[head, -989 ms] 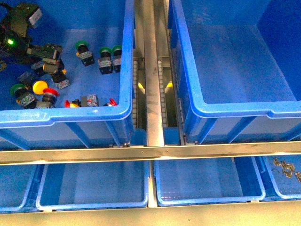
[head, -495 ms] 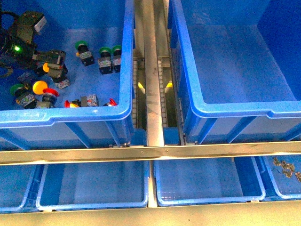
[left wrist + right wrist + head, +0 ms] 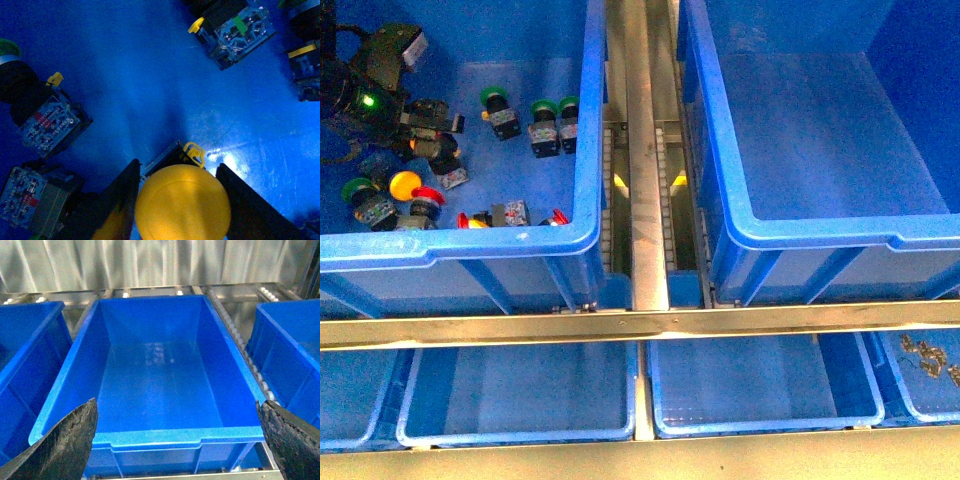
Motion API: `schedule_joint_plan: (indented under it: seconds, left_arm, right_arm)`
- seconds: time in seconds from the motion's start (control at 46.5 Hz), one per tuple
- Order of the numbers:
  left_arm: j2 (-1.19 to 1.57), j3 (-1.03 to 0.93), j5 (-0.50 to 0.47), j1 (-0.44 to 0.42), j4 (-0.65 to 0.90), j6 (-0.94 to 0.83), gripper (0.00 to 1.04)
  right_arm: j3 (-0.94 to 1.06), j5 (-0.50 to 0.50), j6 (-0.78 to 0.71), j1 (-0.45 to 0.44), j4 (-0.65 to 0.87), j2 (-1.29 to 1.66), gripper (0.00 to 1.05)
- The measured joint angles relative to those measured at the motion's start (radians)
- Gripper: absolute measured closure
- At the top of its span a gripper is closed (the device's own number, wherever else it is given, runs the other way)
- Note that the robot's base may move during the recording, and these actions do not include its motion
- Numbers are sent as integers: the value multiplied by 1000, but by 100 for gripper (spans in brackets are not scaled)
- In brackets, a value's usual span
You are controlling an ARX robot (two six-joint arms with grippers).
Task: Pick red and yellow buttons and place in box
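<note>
My left gripper [image 3: 428, 135] is down inside the left blue crate [image 3: 460, 243], shut on a yellow button [image 3: 420, 144]. In the left wrist view its yellow cap [image 3: 182, 202] fills the gap between the dark fingers [image 3: 122, 200], just above the crate floor. Loose on that floor lie another yellow button [image 3: 405, 183] and red buttons [image 3: 428, 196] near the front wall. The box [image 3: 840, 232] to the right is a large deep blue crate with nothing in it. My right gripper [image 3: 177, 450] hangs open in front of the box [image 3: 160, 436] and is out of the front view.
Green-capped switches [image 3: 543, 110] lie at the back of the left crate, one more [image 3: 358, 190] at its left. A metal roller rail [image 3: 645, 180] runs between the crates. Shallower blue trays [image 3: 520, 400] sit below a steel bar [image 3: 640, 325]; the far-right tray holds small metal parts [image 3: 928, 358].
My left arm has shifted slightly to the right over the button pile, its fingers drawn in on the yellow button. The loose buttons have not moved.
</note>
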State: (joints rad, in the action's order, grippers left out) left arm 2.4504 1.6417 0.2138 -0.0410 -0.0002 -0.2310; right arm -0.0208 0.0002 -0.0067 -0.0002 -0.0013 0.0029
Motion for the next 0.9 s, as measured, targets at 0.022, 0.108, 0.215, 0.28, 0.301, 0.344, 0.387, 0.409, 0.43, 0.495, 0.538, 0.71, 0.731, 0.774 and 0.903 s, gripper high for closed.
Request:
schedule_joint_plan:
  seconds: [0.022,0.108,0.215,0.28,0.301,0.344,0.387,0.409,0.43,0.495,0.538,0.71,0.731,0.774,0.903]
  left_arm:
    - [0,0,0,0,0,1,65]
    - [0,0,1,0,9,16,70]
    - [-16,-36,18,-1,47,67,70]
    - [-45,-80,39,-3,77,110,70]
    - [-54,-91,41,-4,84,114,70]
    - [-103,-153,76,-8,119,170,70]
    - [-167,-225,106,-14,158,217,70]
    - [-197,-256,125,-17,173,240,70]
    - [-243,-302,147,-23,193,280,70]
    - [-367,-418,196,-46,232,374,70]
    - [-437,-484,220,-64,243,444,70]
    - [-628,-691,309,-107,256,695,70]
    - [-644,-705,316,-105,258,718,70]
    - [-685,-735,341,-92,269,775,70]
    - [-791,-784,370,14,317,922,70]
  right_arm:
    - [0,0,0,0,0,0,7]
    - [0,0,0,0,0,0,7]
    - [0,0,0,0,0,0,7]
    - [0,0,0,0,0,0,7]
    - [0,0,0,0,0,0,7]
    - [0,0,0,0,0,0,7]
    - [0,0,0,0,0,0,7]
    - [0,0,0,0,0,0,7]
    - [0,0,0,0,0,0,7]
    - [0,0,0,0,0,0,7]
    - [0,0,0,0,0,0,7]
    - [0,0,0,0,0,0,7]
    - [0,0,0,0,0,0,7]
    - [0,0,0,0,0,0,7]
    - [0,0,0,0,0,0,7]
